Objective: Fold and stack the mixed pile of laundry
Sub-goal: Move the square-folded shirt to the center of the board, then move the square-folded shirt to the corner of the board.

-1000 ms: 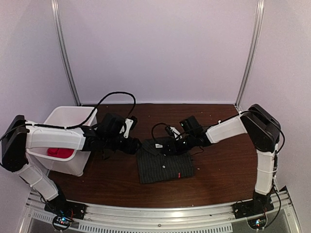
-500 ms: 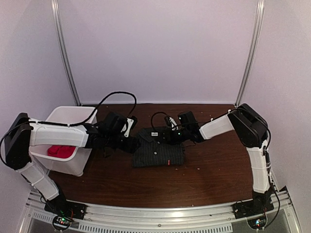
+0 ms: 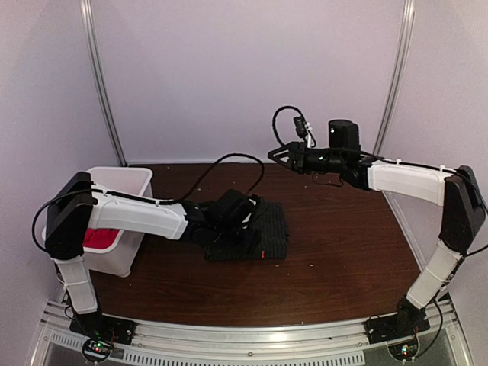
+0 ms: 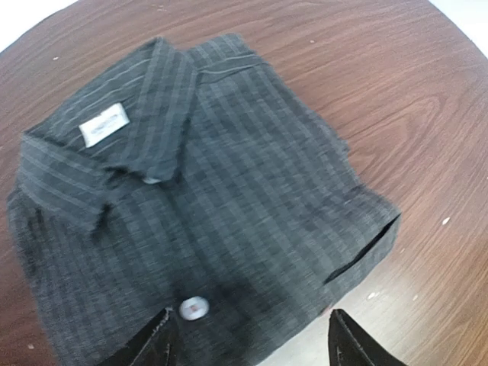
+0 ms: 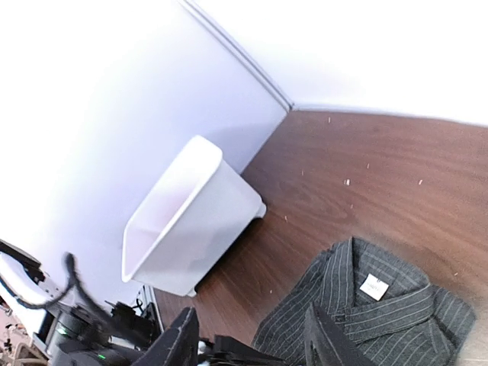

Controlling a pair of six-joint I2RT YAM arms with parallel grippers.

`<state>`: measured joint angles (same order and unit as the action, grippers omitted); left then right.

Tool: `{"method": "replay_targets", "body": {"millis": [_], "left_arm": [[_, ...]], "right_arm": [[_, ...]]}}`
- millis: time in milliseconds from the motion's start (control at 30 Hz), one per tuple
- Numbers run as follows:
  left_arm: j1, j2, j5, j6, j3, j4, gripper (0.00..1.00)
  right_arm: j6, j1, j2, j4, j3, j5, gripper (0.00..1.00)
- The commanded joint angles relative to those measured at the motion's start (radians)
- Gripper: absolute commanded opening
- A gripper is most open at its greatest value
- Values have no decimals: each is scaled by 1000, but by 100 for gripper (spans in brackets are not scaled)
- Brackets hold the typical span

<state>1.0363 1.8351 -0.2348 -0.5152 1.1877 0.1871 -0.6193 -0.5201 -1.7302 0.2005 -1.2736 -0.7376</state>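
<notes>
Lifted clear: right pincer (image 5: 252,316), spread, empty. Left pincer (image 4: 250,324) now spread over folded pinstriped shirt (image 4: 206,191), directly beneath its tips. We stay above it, no dragging folds; red T-shirt (image 3: 95,238) waits left of it, in bin (image 3: 114,178).

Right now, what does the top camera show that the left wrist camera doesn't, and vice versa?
Only the top view: the white bin with the red T-shirt inside, and the right gripper held high in the air. Only the left wrist view: a white collar label and a pale button. Both: the folded pinstriped shirt lying on the brown table.
</notes>
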Motion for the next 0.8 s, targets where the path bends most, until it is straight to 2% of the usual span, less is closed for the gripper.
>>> {"method": "replay_targets", "body": {"millis": [0,133,233,400,567,667,767], "left_arm": [[48,117,-110,-166,154,96,66],[39,229,-124,-279,236,179,64],[-1,312,-128,-267,299,225,64],[-119,408,-88,-149,367,228,64],[-253,460,10,-50,379,134,63],[-315,523,64,82,485,118,65],[-386,565,102,152,578,157,65]], "right_arm": [[46,77,160,-81,144,-13,49],[87,118,286,-144,241,3,50],[106,139,358,-181,307,11,50],[106,164,462,-193,391,26,51],[97,170,532,-230,430,47,51],[90,173,556,-233,448,58,51],[77,173,574,-220,468,56,51]]}}
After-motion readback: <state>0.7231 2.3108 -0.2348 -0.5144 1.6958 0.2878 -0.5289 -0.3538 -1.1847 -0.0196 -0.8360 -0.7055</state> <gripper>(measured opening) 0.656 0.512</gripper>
